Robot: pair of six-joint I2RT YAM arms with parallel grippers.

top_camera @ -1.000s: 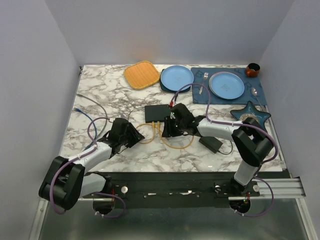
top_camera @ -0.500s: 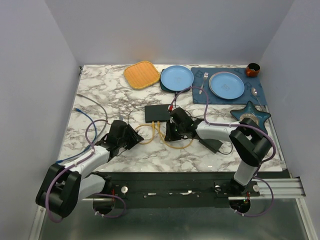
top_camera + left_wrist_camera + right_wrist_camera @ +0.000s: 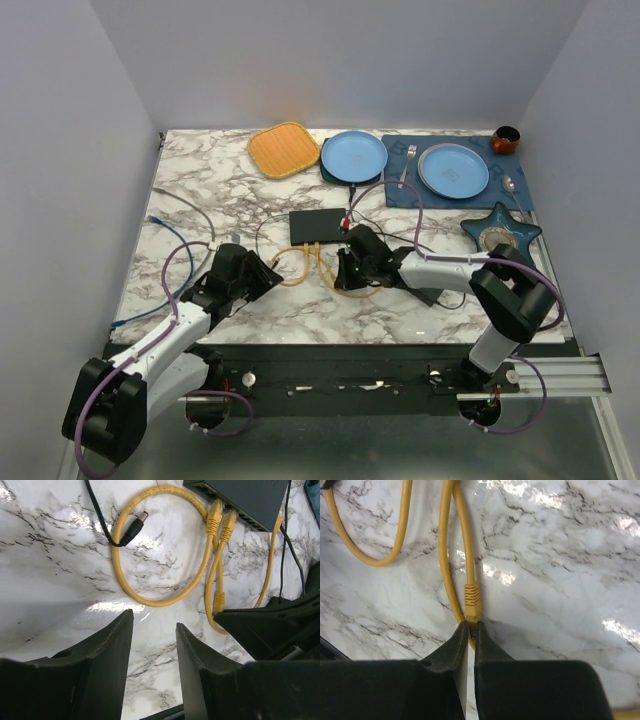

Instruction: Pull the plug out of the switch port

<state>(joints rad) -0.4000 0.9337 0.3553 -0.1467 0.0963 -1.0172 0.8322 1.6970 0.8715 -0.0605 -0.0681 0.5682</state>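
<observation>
- L claw (image 3: 153,621) hovers low over marble surface (image 3: 60,570), jaws about half apart, holding nothing.
- Centre: switch (image 3: 318,225) sits mid-surface, w/ seated plugs (image 3: 215,516) in its near-edge ports.
- R claw (image 3: 471,628) is nearly closed, pinching the tip of loose plug (image 3: 472,600), which lies apart from switch.
- Likely best: grip a plug by its body, pull straight out, and steady the switch w/ L claw.

glossy marble-look table (image 3: 60,580); matte black switch (image 3: 250,495); seemingly rubbery yellow cable (image 3: 155,601)

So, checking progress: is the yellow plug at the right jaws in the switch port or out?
Out. The yellow plug is pinched over bare marble by the right gripper, clear of the switch.
</observation>
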